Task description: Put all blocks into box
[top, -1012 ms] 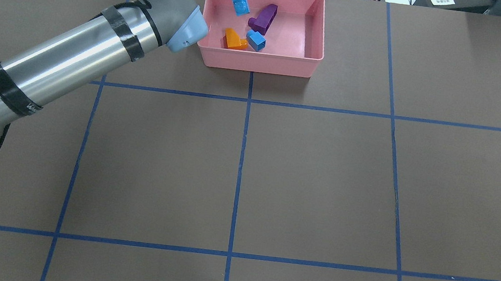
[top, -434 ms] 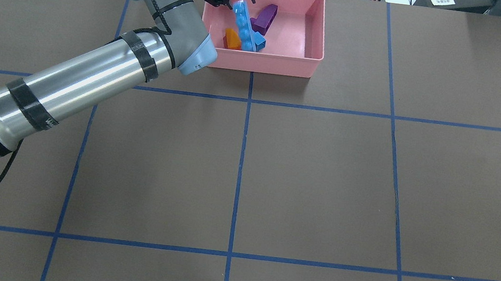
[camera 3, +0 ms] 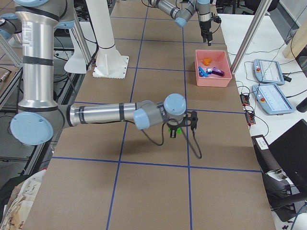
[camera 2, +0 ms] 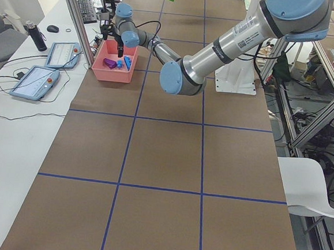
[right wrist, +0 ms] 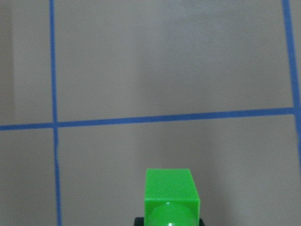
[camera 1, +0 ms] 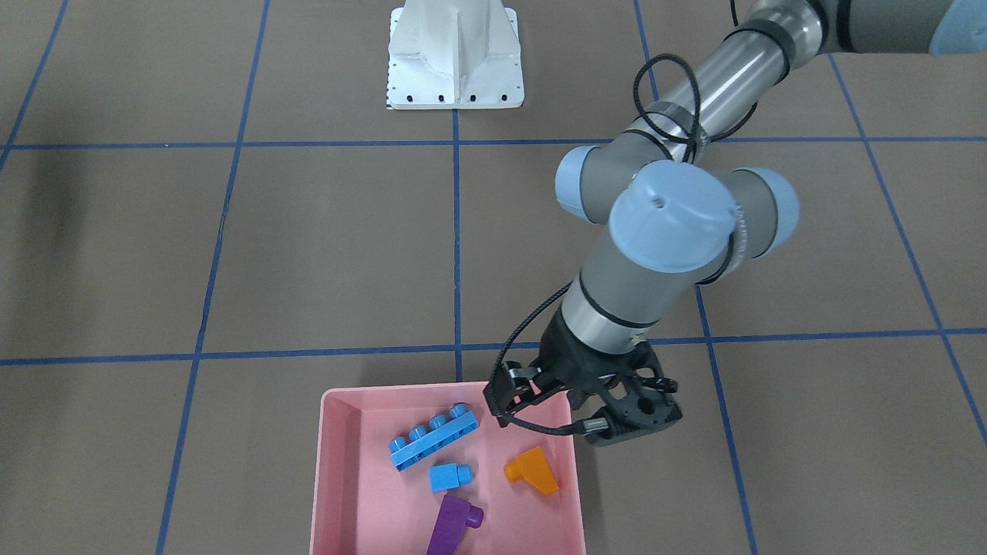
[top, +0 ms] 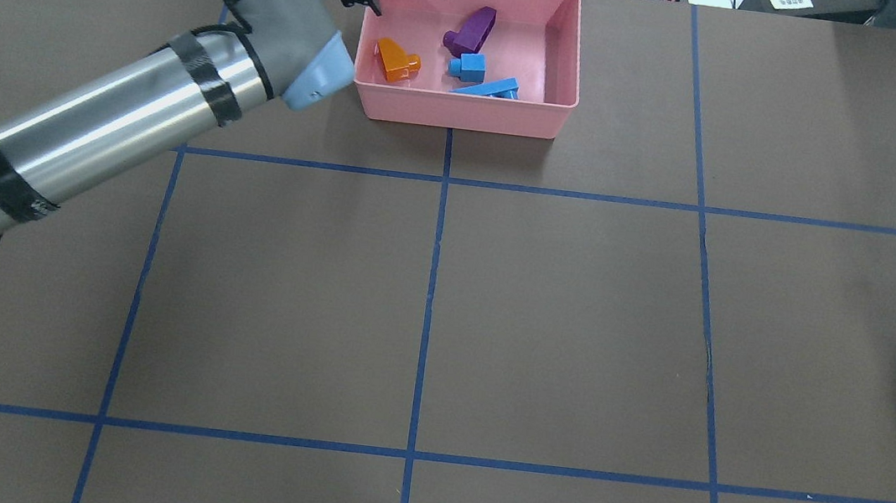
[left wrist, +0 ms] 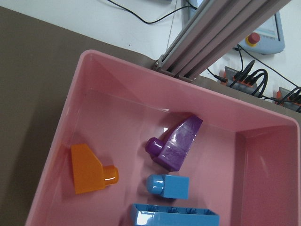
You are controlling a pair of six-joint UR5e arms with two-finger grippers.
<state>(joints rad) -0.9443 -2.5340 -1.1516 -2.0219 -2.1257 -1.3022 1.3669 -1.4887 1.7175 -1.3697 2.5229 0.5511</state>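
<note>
While the right claw [camera 3: 178,129] seemingly grips a glossy green brick [right wrist: 170,194], the left claw [camera 1: 586,405] is wide open and empty

Silver-grey left arm [top: 91,122], blue joint caps [camera 1: 669,217]

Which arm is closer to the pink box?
Left. The left gripper hangs at the box's rim; the right gripper is far down the table, at a green brick.
</note>
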